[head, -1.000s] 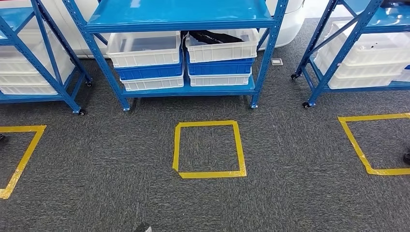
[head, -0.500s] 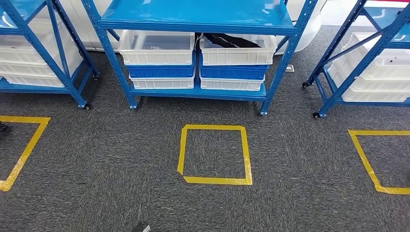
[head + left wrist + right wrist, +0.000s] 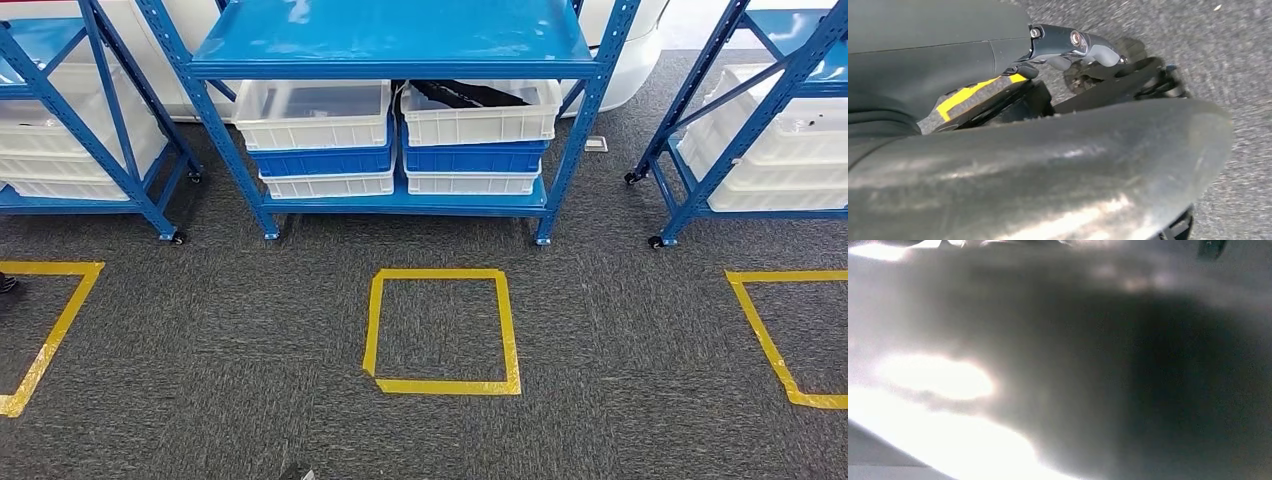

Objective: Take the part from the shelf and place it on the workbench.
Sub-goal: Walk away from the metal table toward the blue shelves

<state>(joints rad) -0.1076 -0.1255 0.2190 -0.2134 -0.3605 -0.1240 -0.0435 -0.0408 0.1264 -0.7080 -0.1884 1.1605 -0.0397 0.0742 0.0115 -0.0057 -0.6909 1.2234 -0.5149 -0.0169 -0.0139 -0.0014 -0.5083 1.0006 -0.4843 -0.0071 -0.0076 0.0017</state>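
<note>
Dark part (image 3: 470,94) in the white bin (image 3: 480,112), upper centre: looks light and floppy, so I'd take its middle; I cannot tell either hand's state

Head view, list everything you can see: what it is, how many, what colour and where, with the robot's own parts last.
Racks: three, blue; one ahead in the middle, one at each side edge.
White bins: on the middle rack's bottom level, two on top and two at the bottom of the stacks; more on both side racks.
Blue bins: two, between the white ones in the middle stacks.
Dark part: one, black, in the top right bin of the middle rack.
Tape squares: three, yellow, on the grey carpet, one before each rack; the side ones are cut off.
Left hand: left wrist view, over the carpet; fingers too unclear to judge.
</note>
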